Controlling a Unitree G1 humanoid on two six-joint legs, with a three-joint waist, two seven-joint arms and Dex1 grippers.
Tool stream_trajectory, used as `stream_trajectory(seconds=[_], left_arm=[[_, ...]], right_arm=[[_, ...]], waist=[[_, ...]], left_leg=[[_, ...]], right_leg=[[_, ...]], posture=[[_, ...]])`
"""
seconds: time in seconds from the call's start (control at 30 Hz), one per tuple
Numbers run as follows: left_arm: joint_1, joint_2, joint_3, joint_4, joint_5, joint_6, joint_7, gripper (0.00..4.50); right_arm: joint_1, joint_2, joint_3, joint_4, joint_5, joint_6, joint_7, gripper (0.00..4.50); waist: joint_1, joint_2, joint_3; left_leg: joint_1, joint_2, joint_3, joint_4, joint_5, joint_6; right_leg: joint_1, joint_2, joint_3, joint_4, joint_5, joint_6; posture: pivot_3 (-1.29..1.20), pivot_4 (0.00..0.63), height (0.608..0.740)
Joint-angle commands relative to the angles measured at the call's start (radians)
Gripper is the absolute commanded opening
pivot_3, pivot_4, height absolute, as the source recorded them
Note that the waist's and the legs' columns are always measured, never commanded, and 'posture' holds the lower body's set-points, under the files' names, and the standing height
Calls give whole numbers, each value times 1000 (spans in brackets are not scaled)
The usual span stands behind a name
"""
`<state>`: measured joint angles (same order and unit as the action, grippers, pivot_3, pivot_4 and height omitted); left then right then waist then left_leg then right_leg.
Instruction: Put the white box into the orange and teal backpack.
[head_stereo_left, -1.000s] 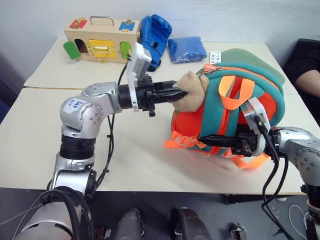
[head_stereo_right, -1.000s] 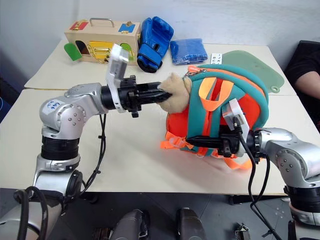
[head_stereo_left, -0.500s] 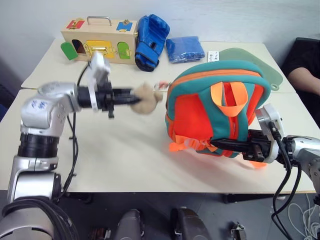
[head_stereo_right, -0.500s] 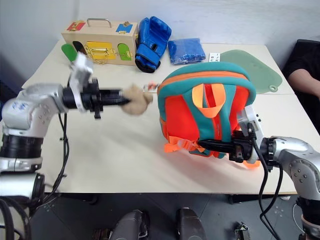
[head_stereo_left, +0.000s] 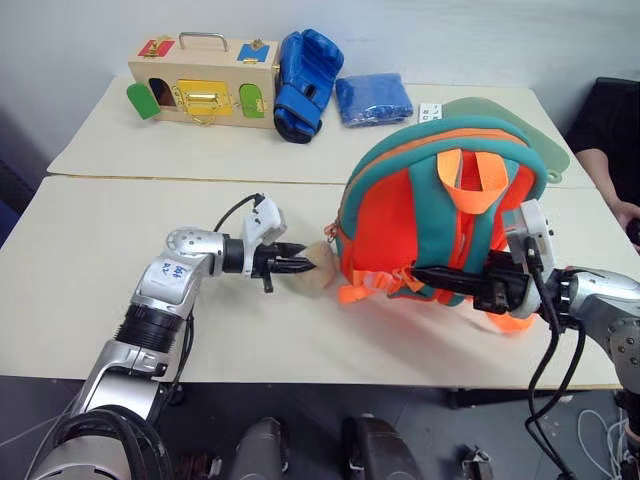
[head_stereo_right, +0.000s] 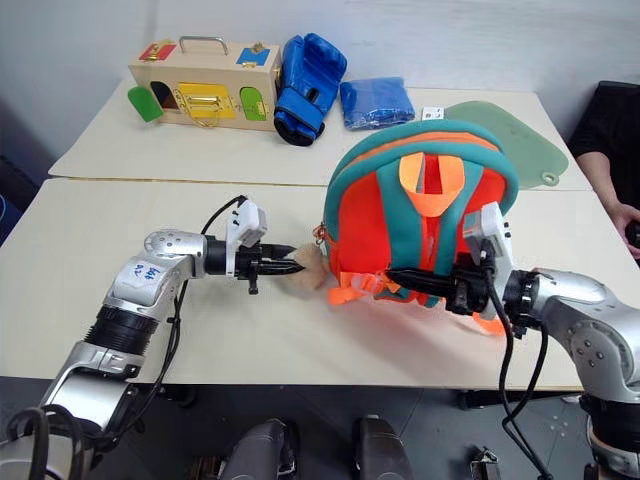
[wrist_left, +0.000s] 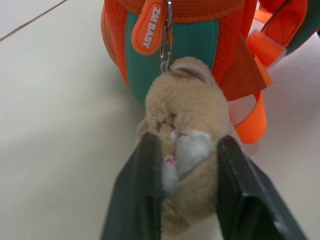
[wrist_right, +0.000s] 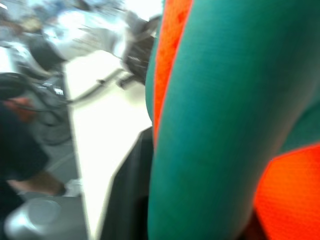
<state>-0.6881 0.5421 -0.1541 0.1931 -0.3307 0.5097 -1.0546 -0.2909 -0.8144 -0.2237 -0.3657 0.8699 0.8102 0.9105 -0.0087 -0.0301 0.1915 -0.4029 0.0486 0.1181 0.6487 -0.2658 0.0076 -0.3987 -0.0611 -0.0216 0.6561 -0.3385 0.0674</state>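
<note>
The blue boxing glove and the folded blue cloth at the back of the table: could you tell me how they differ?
The blue boxing glove is bulky, glossy and padded, with black trim; the folded blue cloth is flat, matte and soft-looking. The glove lies next to the wooden latch box; the cloth lies further to the robot's right, towards the pale green mat. Both are blue and lie untouched on the table.

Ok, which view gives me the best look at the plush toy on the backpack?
The left wrist view: the plush toy sits close up between the left end effector fingers, clipped to the backpack zipper pull. The eye views show it small at the backpack's side.
</note>
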Motion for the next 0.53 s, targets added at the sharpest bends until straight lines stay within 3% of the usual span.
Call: stream_trajectory(seconds=[0.03, 0.2, 0.27, 0.4, 0.53], left_arm=[[77, 79, 99, -149, -83, 83, -25, 2684], [272, 272, 314, -338, -206, 163, -80, 4262], [338, 347, 402, -366, -231, 161, -105, 4500], [365, 461, 559, -323, -265, 176, -119, 4500], [314, 488, 631, -311, -328, 221, -84, 4500]], right_arm=[[27, -45, -59, 22, -56, -46, -3, 2108], [161, -206, -294, 151, -49, -44, 170, 3825], [221, -283, -379, 240, -67, -55, 275, 4473], [256, -405, -474, 486, -136, -112, 413, 4473], [196, -425, -448, 596, -163, -155, 438, 4473]], waist=[[-3, 0, 0], [-4, 0, 0], [-5, 0, 0], [-1, 0, 0], [-5, 0, 0]], left_leg=[[0, 0, 0, 0, 1, -2], [0, 0, 0, -1, 1, -3], [0, 0, 0, -1, 0, -1], [4, 0, -1, -2, -2, 3], [7, 0, 0, -4, -3, 3]], right_leg=[[0, 0, 0, 0, 0, 0], [-1, 0, 0, -1, 0, 0], [0, -1, 0, -2, 0, 0], [5, -1, -1, -5, -1, -1], [6, -3, 0, -5, -3, -6]], posture=[[0, 150, 740], [0, 150, 740], [0, 150, 740], [0, 150, 740], [0, 150, 740]])
